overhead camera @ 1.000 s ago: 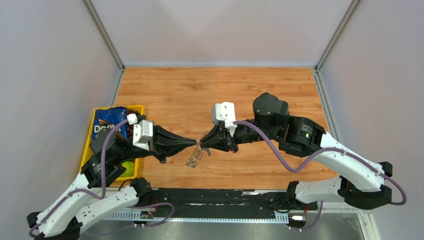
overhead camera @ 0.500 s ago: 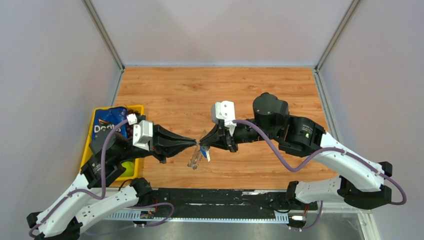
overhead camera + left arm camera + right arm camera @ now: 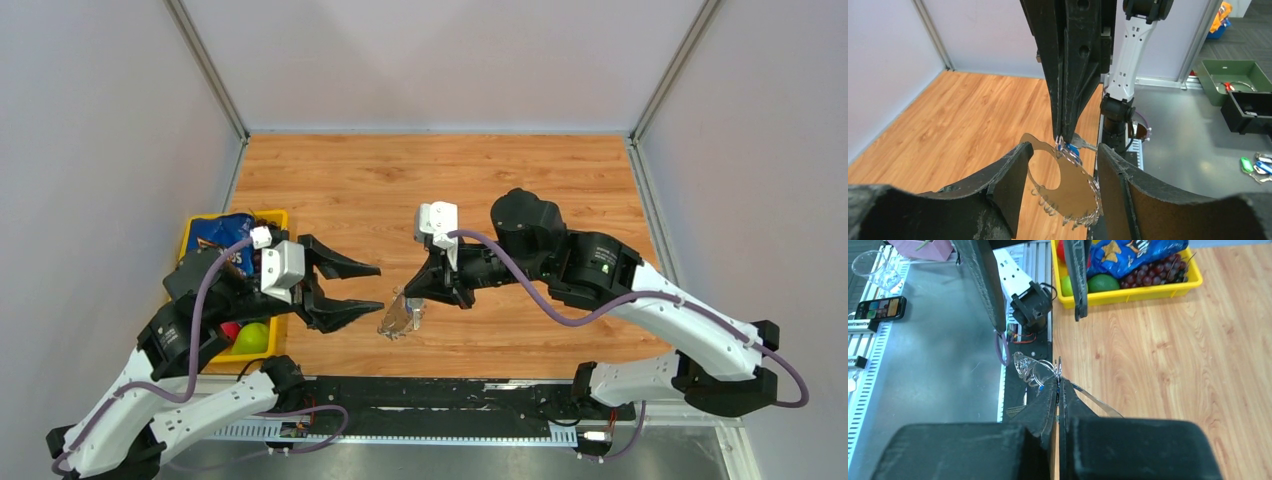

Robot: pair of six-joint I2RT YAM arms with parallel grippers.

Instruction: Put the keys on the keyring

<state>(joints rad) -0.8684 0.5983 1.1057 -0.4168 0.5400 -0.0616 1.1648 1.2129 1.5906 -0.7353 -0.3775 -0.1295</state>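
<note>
Hanging from the tips of your right gripper (image 3: 407, 291), the keyring (image 3: 1040, 143) shows as a flat, shiny metal plate with an oval hole in it. A jagged fringe of small silver pieces (image 3: 1082, 218) runs along the part of the rim farthest from that pinch. The right fingers are pressed flat together with the rim clamped between them. The key (image 3: 1074, 149) sits right at the pinch, its bright blue plastic head just below the tips and a short silver blade poking out to one side. You cannot tell from any view whether the key is threaded on the keyring or only squeezed against it. Your left gripper (image 3: 379, 287) faces the right one with its matte black, wedge-shaped jaws spread wide. In its wrist view the plate hangs in the gap between them, and whether the fringe brushes one jaw is unclear. From above, ring and key blur into one pale, glinting clump under the right fingertips over the wooden table (image 3: 440, 180), and the blue hardly shows. In the right wrist view the plate is nearly edge-on, its near part hidden behind the gripper body, with only a speck of blue. Back by the left wrist sits a yellow bin (image 3: 1138, 291) holding grapes, green fruit and a blue snack bag, partly cut off.
</note>
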